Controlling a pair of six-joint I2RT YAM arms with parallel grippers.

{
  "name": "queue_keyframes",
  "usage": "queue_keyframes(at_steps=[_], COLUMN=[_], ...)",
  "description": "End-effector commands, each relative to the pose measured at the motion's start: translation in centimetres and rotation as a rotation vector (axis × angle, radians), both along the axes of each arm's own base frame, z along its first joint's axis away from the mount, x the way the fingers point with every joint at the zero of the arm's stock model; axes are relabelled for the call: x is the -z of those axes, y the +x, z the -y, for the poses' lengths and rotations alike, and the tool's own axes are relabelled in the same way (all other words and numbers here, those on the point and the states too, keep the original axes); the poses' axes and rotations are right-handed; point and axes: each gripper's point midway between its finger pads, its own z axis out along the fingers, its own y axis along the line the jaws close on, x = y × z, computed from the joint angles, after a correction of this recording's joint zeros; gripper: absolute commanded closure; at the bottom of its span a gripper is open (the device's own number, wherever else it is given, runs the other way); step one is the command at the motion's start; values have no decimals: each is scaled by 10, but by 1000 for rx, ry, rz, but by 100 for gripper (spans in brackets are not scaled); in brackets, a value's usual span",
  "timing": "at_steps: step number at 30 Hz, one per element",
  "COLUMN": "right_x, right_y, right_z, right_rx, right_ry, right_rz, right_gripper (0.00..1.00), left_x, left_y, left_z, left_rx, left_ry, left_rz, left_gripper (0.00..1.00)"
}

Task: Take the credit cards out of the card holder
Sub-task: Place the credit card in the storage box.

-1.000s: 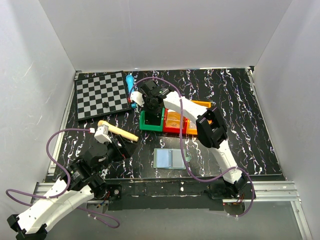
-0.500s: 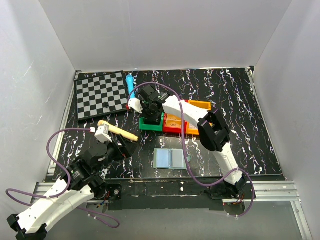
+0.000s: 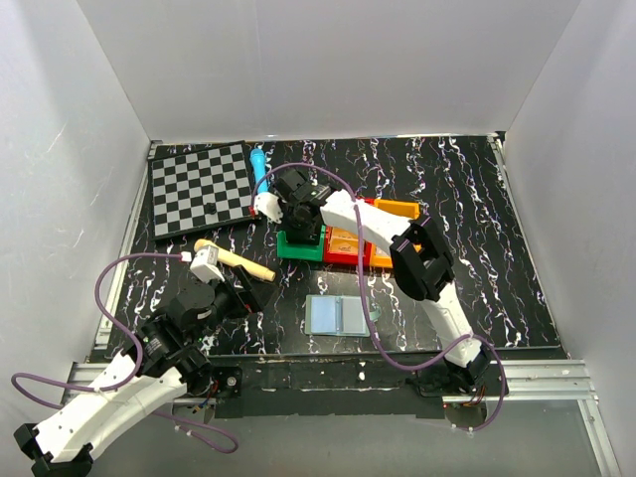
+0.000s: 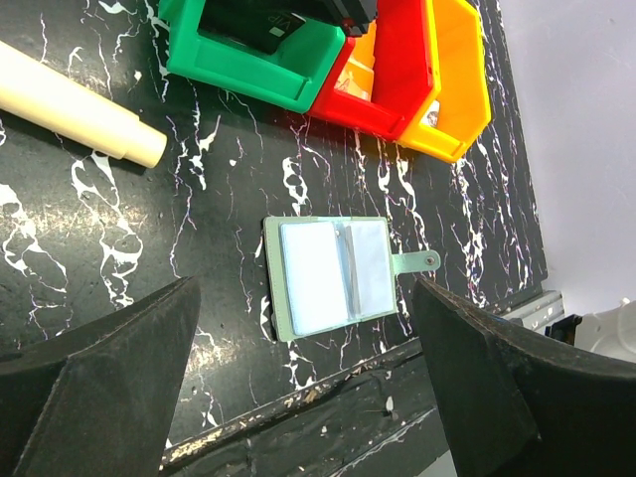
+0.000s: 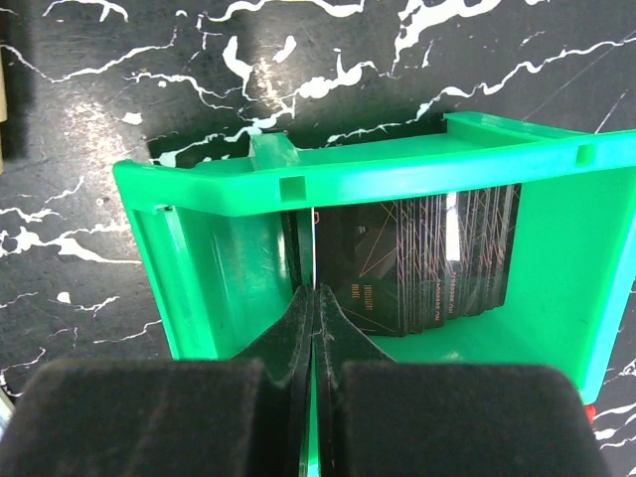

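Your left gripper hangs wide open near the holder, spread flat by the front edge. It looks light, floppy, apt to slide: pin a panel or pinch the tab. Farther back, your right gripper sits closed in the green bin.

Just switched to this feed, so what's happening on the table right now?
The right gripper is shut and down inside the green bin, beside the dark cards lying there. The card holder lies open on the table, pale blue panels up, with nothing gripping it. The left gripper hovers open above the table near it.
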Motion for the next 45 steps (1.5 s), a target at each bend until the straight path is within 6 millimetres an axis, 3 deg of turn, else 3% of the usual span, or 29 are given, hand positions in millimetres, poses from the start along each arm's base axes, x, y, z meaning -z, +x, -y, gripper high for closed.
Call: queue_keyframes(at_steps=[1, 9, 17, 45], right_x=[1, 13, 13, -6], right_y=[23, 27, 29, 43], right_z=[4, 6, 8, 9], right_rx=[63, 73, 87, 136], right_ry=[-25, -51, -55, -33], right_rz=[56, 51, 60, 131], right_gripper=[99, 99, 99, 75], left_x=[4, 7, 9, 10], left_y=[0, -2, -2, -3], left_z=[0, -2, -1, 0], left_rx=[5, 1, 3, 8], left_ry=[5, 2, 6, -6], left_rz=[0, -6, -13, -18], left_gripper=[12, 12, 12, 12])
